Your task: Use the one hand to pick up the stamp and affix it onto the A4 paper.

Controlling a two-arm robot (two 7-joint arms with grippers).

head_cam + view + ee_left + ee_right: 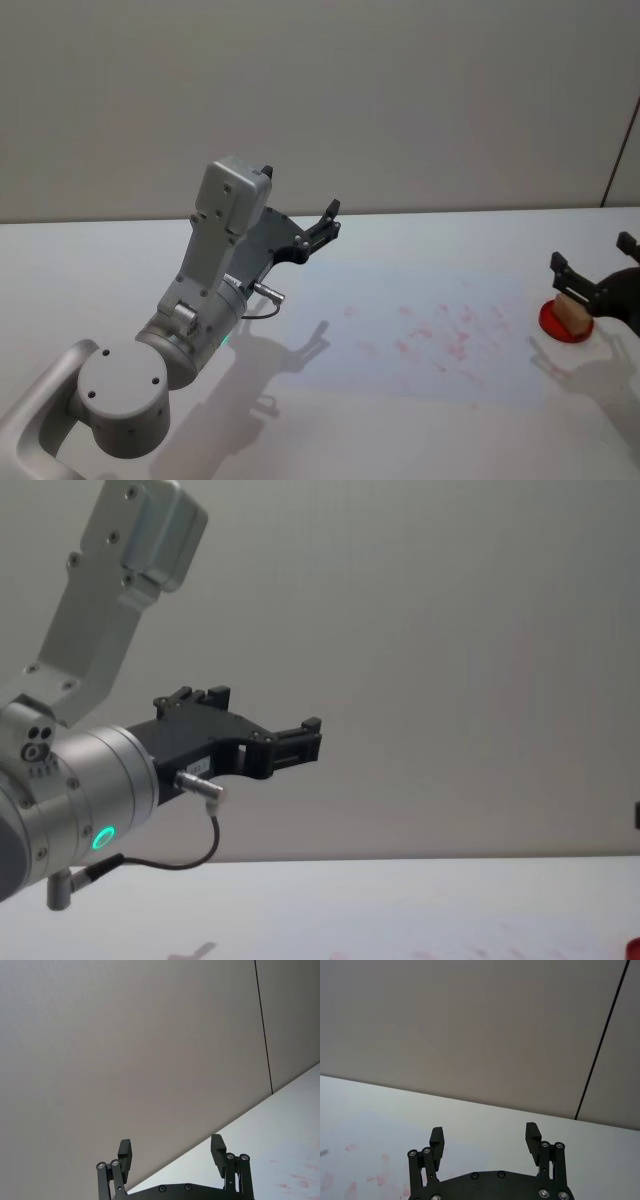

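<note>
At the far right of the head view, a small tan wooden stamp block [573,313], upright on a round red ink pad [551,322], just beside the right edge of the flat white A4 paper sheet [400,290] with its faint pink marks. Probably parked on the pad to stay inked and within reach of the nearer arm.

Puts the black two-fingered right gripper [590,252] directly at that spot, fingers spread wide, pointing away toward the grey wall [400,100] and gripping nothing. Shows the same gripper [485,1140] in the right wrist view with a clear gap between the pads and the pink-marked sheet at the lower left. Reads as an approach pose rather than a grasp: opened wide to take the block, yet aimed forward and not down at it, so likely needing a tilt or a drop before closing. Not touching the stamp but held well above its height.

Holds the black left gripper [328,220] high, left of centre in the head view, on the big grey arm [215,270] rising from the lower left corner, well apart from pad and stamp. Equally open and empty in the left wrist view [171,1152]; side-on in the chest view [300,738], well above the white tabletop [450,240]. Presumably raised there to stay off the sheet and leave the one-handed job to the right side.

Leaves the paper flat and uncovered across the centre-right, ready for pressing. To do: grasp, lift, carry across, press down.
</note>
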